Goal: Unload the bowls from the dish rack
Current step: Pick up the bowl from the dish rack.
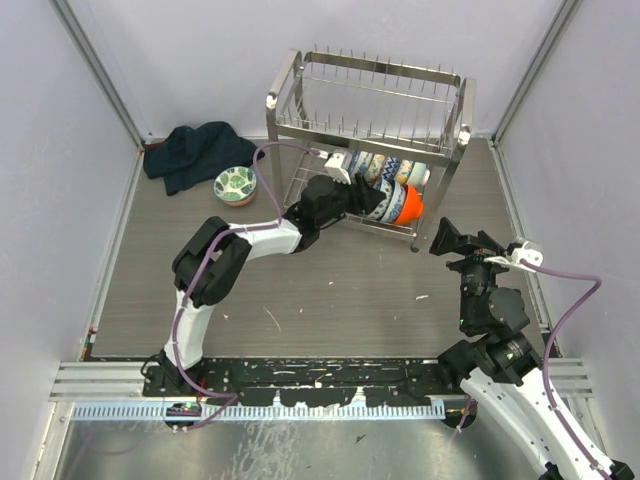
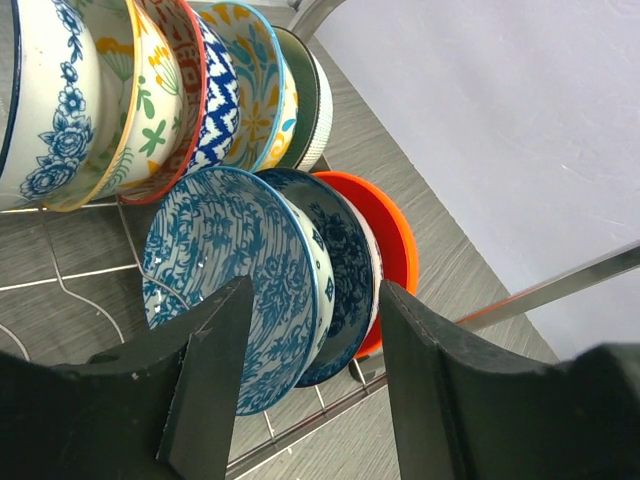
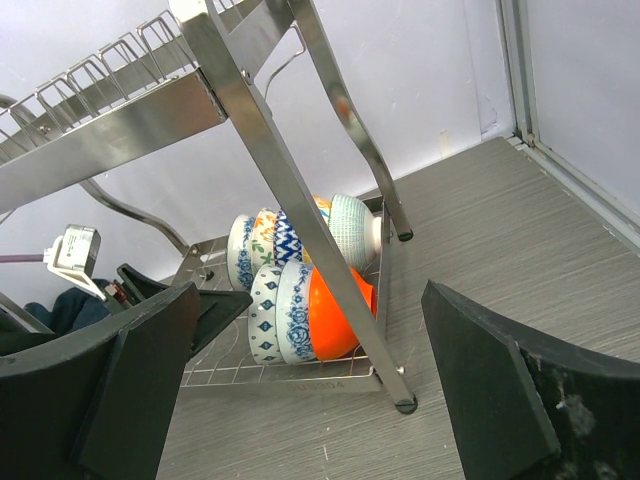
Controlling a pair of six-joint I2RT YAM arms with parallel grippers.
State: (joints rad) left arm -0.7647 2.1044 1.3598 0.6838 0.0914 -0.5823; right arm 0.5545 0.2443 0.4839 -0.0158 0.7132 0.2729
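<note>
The left arm (image 1: 215,265) rises from its base at the desk's (image 1: 340,300) near edge, bends at the elbow and stretches toward the far middle. The left claw (image 2: 312,290) is level, its jaws partly apart. The right arm (image 1: 490,310) is folded near the right edge, with the right claw (image 3: 310,295) spread wide and pointing toward the far side.

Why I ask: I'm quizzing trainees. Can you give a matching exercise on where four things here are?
Things:
1. orange bowl
2. green-patterned bowl
3. cloth
4. right tool

Places:
a. crumpled in the far left corner
b. right end of the near row in the rack
c. upright on the table, left of the rack
d. open, in the air right of the rack

Pairs: 1-b, 2-c, 3-a, 4-d
</note>
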